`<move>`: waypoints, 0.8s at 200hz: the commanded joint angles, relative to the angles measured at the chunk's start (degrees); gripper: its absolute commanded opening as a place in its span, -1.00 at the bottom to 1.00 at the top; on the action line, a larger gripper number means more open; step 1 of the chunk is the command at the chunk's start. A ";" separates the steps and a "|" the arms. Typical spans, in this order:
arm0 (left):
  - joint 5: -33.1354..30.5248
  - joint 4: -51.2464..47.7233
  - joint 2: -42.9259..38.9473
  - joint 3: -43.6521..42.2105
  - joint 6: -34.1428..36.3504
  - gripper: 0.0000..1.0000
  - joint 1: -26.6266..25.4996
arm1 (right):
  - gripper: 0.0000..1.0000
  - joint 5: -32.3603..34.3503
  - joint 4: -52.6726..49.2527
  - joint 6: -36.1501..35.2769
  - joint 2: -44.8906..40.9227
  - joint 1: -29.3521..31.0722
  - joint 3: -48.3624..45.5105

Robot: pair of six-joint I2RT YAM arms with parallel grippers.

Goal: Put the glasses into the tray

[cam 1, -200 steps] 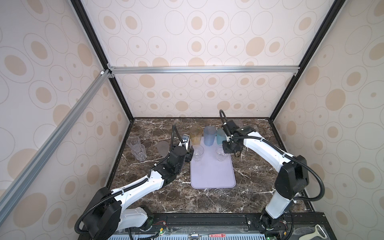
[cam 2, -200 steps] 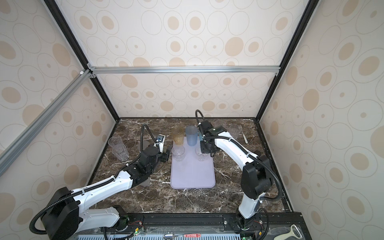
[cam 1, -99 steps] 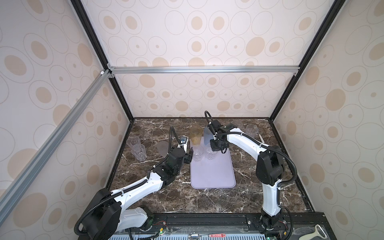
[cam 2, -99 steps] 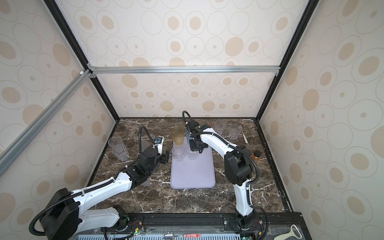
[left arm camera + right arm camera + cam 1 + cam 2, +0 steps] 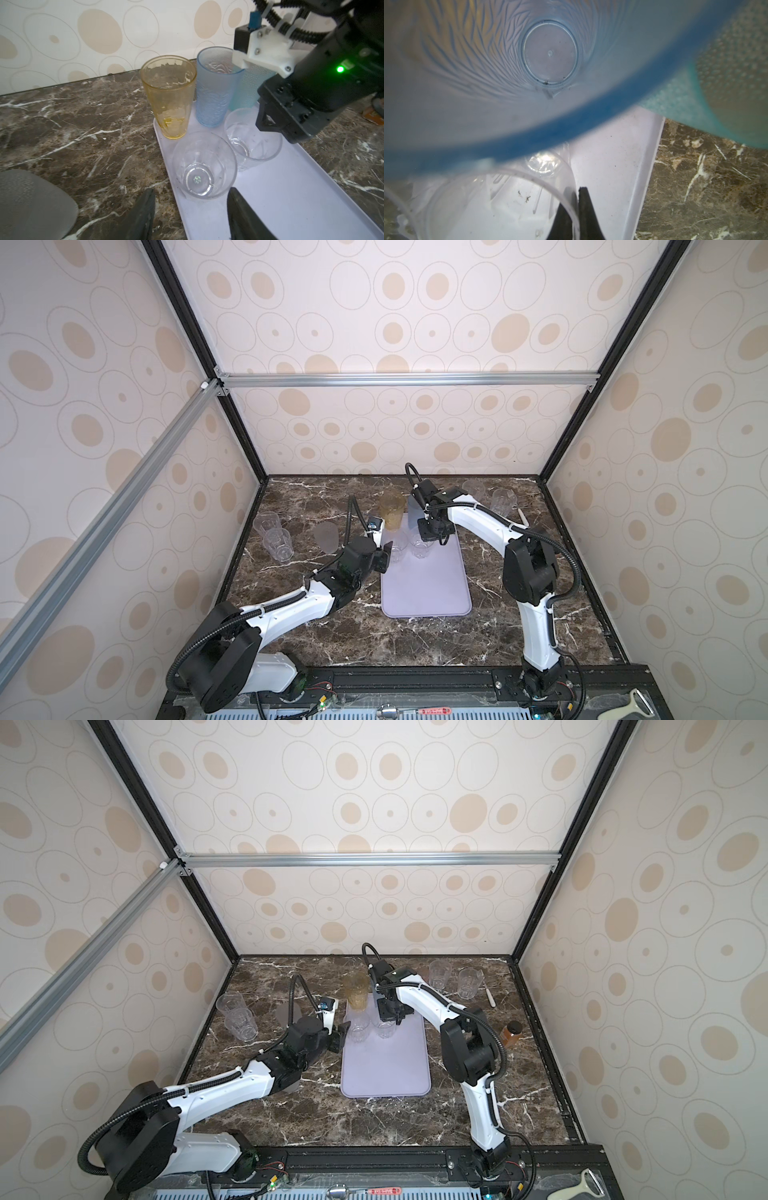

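– On the far end of the lavender tray (image 5: 426, 593), what stands?
– Three tall tumblers in a row: the amber tumbler (image 5: 169, 95) at the left corner, the blue tumbler (image 5: 216, 87) just beside it, then the teal tumbler (image 5: 247, 91), its base hidden behind the right arm. Just in front of them, also on the tray, two short clear glasses stand upright, side by side.
– What about the right gripper (image 5: 575, 195)?
– It hangs over the right short clear glass (image 5: 253, 143). The right wrist view shows its black fingers (image 5: 587, 214) clenched on that glass's rim, one inside the wall, one outside.
– And the left gripper (image 5: 190, 192)?
– Low at the tray's left edge, jaws spread apart, grasping nothing. The left short clear glass (image 5: 204, 166) stands just ahead of the fingertips. A gap shows at one finger; whether the other brushes the base I cannot tell.
– Which glasses are off the tray?
– On the marble tabletop (image 5: 415, 647), left of the tray, a frosted grey glass (image 5: 326, 537). Nearer the left wall, a rear ribbed tumbler (image 5: 266, 522) has a front ribbed tumbler (image 5: 281, 549) against it. At the back right stand an inner clear tumbler (image 5: 439, 973) and an outer clear tumbler (image 5: 469, 982), with a white utensil (image 5: 490, 997) lying beside the outer one. An amber bottle (image 5: 511, 1033) with a dark cap stands near the right wall, well apart from the tray.
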 commanded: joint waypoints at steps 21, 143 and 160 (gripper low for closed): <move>4.93 2.28 1.10 -1.31 -4.83 -0.02 0.26 | -0.78 0.39 -1.20 -0.43 0.54 -0.16 1.18; 6.05 -2.06 0.60 -1.92 -4.94 -0.11 -5.76 | -0.58 -1.62 -0.49 0.70 -2.92 -0.07 -1.13; 6.30 -1.32 2.20 -1.95 -5.07 -0.11 -6.26 | -0.57 -2.07 0.49 0.89 -3.77 -0.12 -2.49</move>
